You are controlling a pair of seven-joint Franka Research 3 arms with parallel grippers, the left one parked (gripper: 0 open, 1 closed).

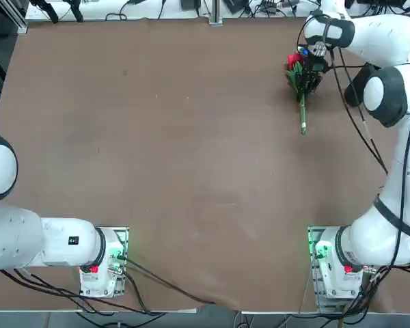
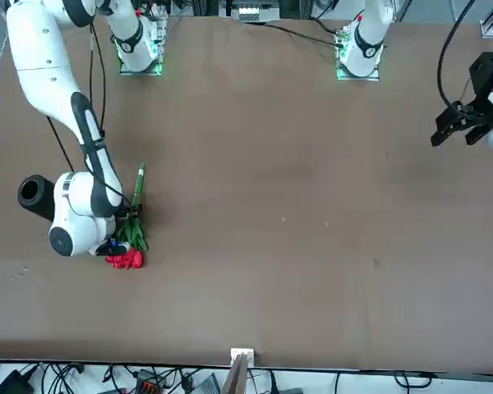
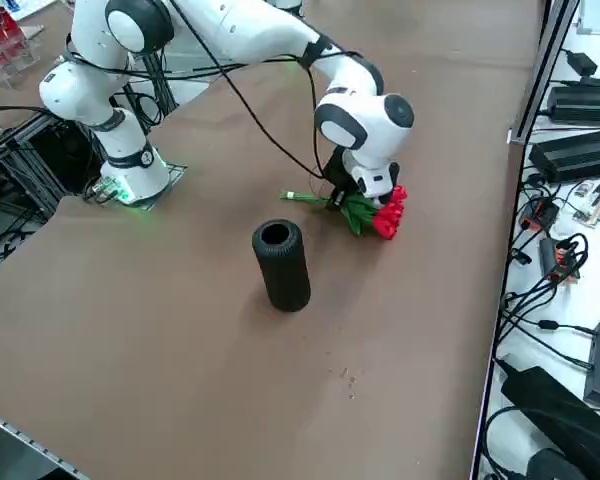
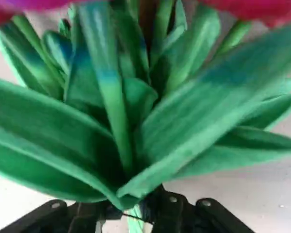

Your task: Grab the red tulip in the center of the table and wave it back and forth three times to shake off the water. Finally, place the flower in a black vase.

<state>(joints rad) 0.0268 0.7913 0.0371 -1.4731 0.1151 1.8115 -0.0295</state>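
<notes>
i see the brown tabletop filling most of every view but the wrist view, bare across its wide middle. my right arm reaches out over the far right part of it in the top view, wrist bent down toward the surface near the far edge.

the black vase comes next in size. it stands upright on the tabletop in the right side view, round mouth facing up, and i can see only darkness inside the mouth, with no stem or leaf poking out of it. in the front view it shows as a dark tube just beside the arm's white wrist housing, partly hidden by it. it stands near the flower but apart from it.

the right gripper is down at the flower, its fingers pressed in on the stem just below the leaves; in the wrist view the two black fingers meet around the thin green stalk with the leaves fanning out right in front of the camera.

the red tulip lies low at the tabletop under the wrist, red blooms pointing toward the far edge, green leaves bunched behind them, and the thin stem running back toward the arm bases, flat along the surface. in the right side view the blooms sit beside the gripper on the side away from the vase.
</notes>
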